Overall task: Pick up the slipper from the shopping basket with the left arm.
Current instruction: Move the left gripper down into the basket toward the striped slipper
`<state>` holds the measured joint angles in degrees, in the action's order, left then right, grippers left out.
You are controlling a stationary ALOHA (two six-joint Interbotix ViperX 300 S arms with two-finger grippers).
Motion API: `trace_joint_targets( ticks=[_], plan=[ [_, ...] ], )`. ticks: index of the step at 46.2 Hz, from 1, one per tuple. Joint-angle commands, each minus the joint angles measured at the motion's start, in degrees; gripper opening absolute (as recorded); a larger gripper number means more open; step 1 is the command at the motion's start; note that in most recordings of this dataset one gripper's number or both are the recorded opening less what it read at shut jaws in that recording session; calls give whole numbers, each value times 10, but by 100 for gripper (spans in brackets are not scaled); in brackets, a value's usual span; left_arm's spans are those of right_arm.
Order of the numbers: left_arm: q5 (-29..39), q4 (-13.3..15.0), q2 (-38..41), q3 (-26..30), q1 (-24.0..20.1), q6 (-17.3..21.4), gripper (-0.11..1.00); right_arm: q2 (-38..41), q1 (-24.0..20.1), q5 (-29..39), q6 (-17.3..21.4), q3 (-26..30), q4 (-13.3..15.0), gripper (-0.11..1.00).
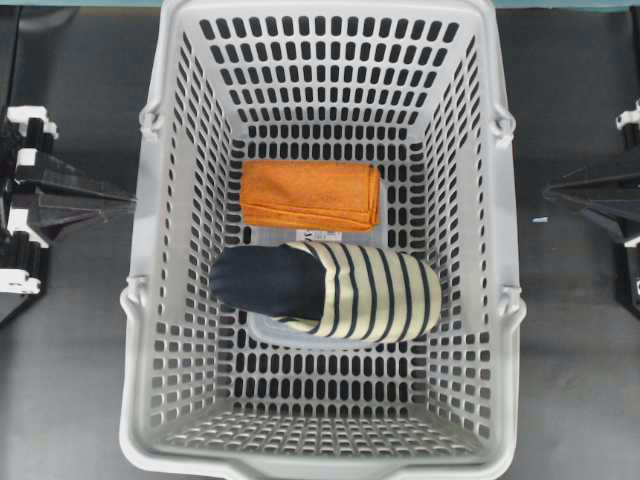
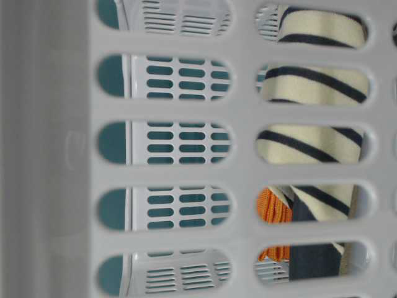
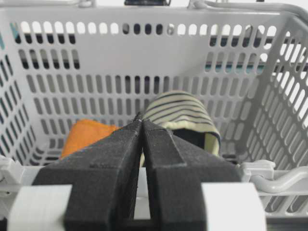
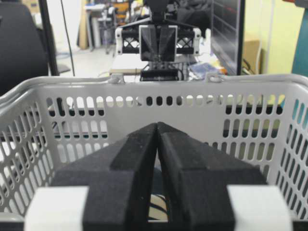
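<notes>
Your cream, navy-striped soft slipper (image 1: 325, 290) lay on a clear plastic package in the large light-grey slotted plastic basket (image 1: 170, 300), long axis running across it.

Its closed toe pointed toward the overhead view's right, its dark navy opening toward the left, with the folded orange cloth (image 1: 310, 195) just beside it. Your left gripper (image 3: 142, 126) sat outside the basket wall, fingers pressed together, holding nothing; your right gripper (image 4: 158, 129) was likewise closed and empty.

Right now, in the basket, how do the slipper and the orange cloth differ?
The slipper is cream with navy stripes and a dark opening; the orange cloth is one plain colour. The slipper is rounded and bulky, whereas the cloth is folded flat. The slipper lies nearer the overhead view's bottom edge, the cloth beyond it. Both rest on a clear plastic package in the shopping basket, lying crosswise, untouched by either hand.
</notes>
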<state>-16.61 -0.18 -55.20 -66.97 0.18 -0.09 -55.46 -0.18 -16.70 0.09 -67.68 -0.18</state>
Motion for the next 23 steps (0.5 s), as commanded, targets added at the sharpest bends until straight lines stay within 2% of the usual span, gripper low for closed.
trace_joint_targets(
  ticks=[1, 5, 15, 23],
  plan=[
    [34, -24, 11, 54, 0, -11, 6, 5, 0, -5, 4, 5, 0, 0],
    [108, -24, 35, 113, 0, -25, 0, 3, -1, -6, 4, 4, -1, 0],
    [301, -24, 142, 276, 7, -48, 0, -3, -4, -3, 4, 4, -1, -1],
    [414, -25, 250, 392, 25, -42, 0, -4, -5, 10, 4, 3, -2, -1]
  ],
)
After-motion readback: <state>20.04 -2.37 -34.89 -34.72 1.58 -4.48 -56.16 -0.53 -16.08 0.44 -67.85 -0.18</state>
